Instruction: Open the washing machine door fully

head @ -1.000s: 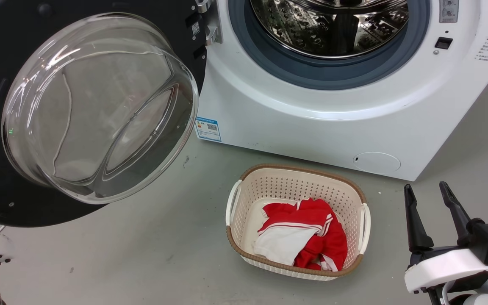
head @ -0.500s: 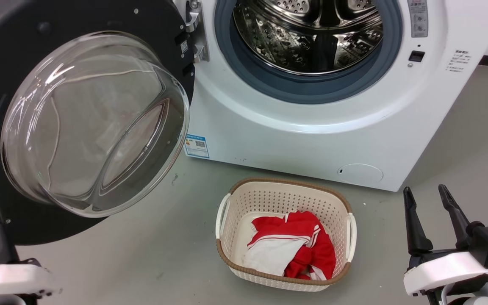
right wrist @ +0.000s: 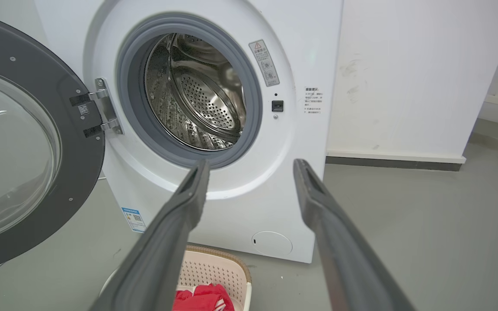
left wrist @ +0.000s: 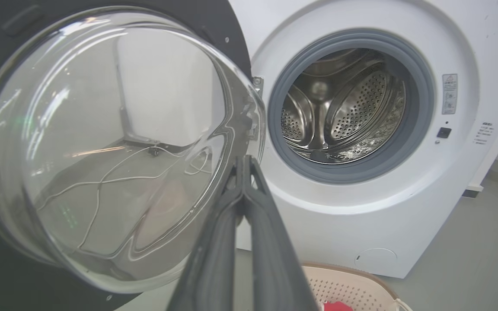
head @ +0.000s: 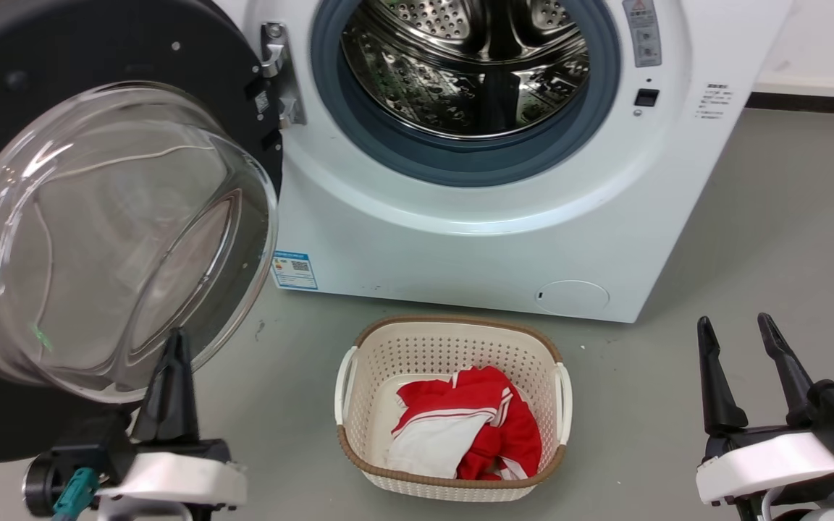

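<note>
The washing machine door stands swung out on its hinge at the left side of the washing machine, its inner face and bulging glass bowl turned toward the robot. The round opening is wholly uncovered, with the grey gasket and steel drum in plain sight.

The left pincer has its two fingers pressed together, holding nothing. In the head view it rises in front of the lower rim of the glass bowl, and whether it touches the glass I cannot tell. The right pincer is at the lower right with its fingers apart and empty, well clear of the machine.

The grey floor lies bare to the right of the machine and between the door's lower edge and the basket. The basket stands on the floor just before the machine's front, between the two pincers and apart from the door; a red and white garment lies in it.

The left wrist view looks past the closed fingertips at the bowl's rim and deep into the drum; the right wrist view shows the door's black ring broadly from its inner face, and a white wall close behind the machine's right side.
</note>
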Tool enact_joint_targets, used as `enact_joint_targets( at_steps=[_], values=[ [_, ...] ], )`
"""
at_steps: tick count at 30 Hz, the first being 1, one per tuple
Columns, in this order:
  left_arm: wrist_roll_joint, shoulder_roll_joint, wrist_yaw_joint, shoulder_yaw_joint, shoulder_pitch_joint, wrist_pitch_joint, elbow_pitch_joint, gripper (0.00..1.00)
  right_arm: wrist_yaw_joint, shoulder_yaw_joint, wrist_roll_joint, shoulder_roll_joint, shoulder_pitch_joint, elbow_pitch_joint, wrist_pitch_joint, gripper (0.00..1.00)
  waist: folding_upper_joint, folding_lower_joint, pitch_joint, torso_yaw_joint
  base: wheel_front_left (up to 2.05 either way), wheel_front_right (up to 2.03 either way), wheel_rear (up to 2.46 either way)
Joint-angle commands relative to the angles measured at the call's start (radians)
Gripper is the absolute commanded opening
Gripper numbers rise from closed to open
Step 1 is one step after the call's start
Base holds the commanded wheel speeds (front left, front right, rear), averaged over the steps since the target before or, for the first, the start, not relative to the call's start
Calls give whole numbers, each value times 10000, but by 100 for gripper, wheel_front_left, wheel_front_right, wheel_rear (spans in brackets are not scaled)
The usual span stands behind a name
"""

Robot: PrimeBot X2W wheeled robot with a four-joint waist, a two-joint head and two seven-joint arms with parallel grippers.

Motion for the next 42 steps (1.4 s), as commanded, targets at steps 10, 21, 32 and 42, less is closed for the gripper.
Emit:
enact_joint_targets(
  at_steps=[10, 21, 32, 42],
  values=[
    [852, -254, -67, -1008, -1095, -123, 382, 100, -6, -167, -160, 4, 152, -193, 80, 100, 0, 0, -36, -942, 0, 0, 0],
    [1290, -473, 150, -1083, -1064, -189, 416, 100, -6, -230, -122, 4, 223, -135, 115, 100, 0, 0, -7, -1145, 0, 0, 0],
    [1639, -723, 121, -887, -883, -194, 90, 100, -6, -166, -56, 4, 127, -66, 100, 100, 0, 0, 27, -1102, 0, 0, 0],
    [1843, -866, 7, -763, -713, -195, 319, 100, -6, -97, -101, 4, 183, -71, 150, 100, 0, 0, 15, -1050, 0, 0, 0]
  ],
)
